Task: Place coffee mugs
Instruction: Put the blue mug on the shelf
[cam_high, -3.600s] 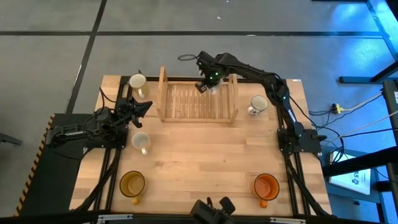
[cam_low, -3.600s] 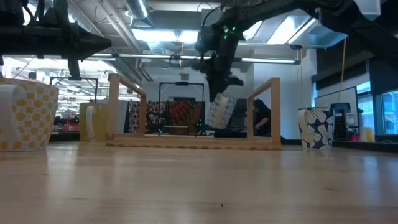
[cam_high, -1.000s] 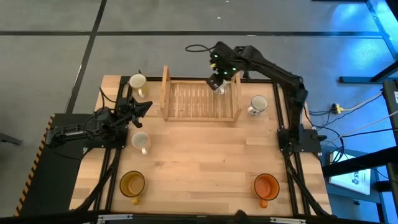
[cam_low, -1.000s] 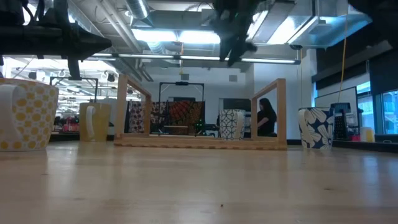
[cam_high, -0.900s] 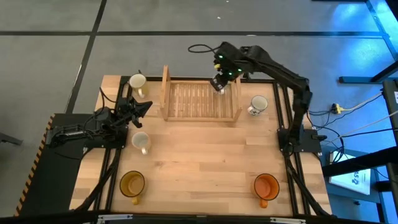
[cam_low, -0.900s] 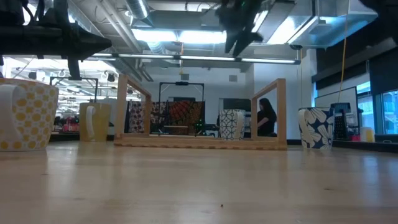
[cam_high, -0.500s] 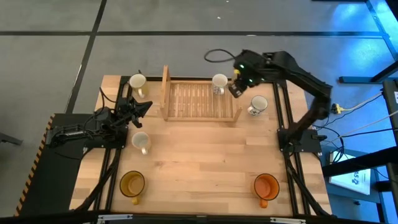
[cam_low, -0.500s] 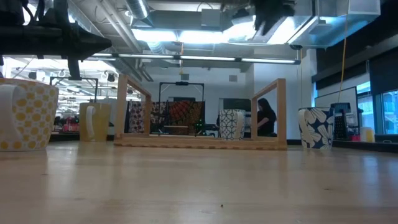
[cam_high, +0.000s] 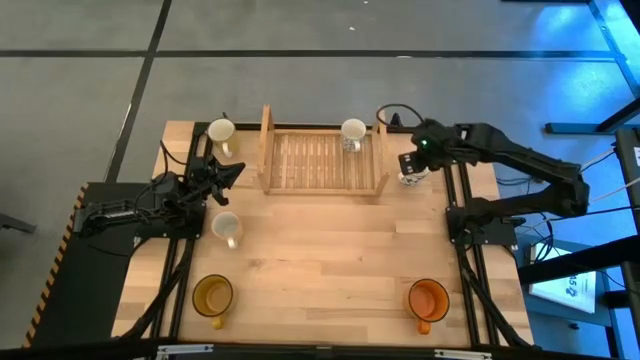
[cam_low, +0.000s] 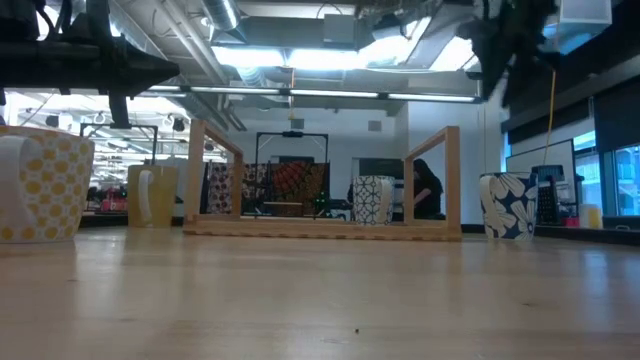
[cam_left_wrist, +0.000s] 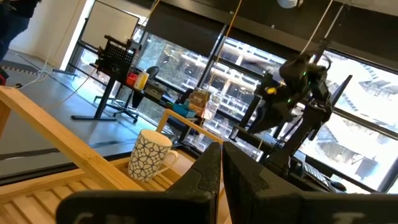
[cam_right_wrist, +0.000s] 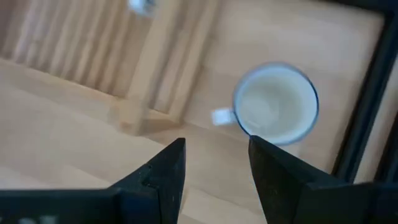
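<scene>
Six mugs: all stand upright on the table (cam_high: 320, 250) or in the wooden rack (cam_high: 322, 160).
Patterned mug in rack (cam_high: 352, 133): at the rack's far right corner, just inside the right end board; standing free, nothing touching it.
Blue-and-white patterned mug right of rack (cam_high: 414, 168): on the table just outside the rack's right end, largely hidden under the right arm from above; the right wrist view shows its open mouth and a short handle.
Right gripper (cam_high: 408, 165): above that mug, fingers spread apart and empty; how high it hangs over the rim is hard to judge.
Left gripper (cam_high: 226, 172): high by the table's left edge, between the two pale mugs there; fingers pressed together, holding nothing.
Far-left mug (cam_high: 221, 133): pale, at the far left corner beside the rack.
Spotted mug (cam_high: 227, 228): pale, near the left arm.
Amber mug (cam_high: 212, 295): near left corner.
Orange mug (cam_high: 428, 299): near right corner.
</scene>
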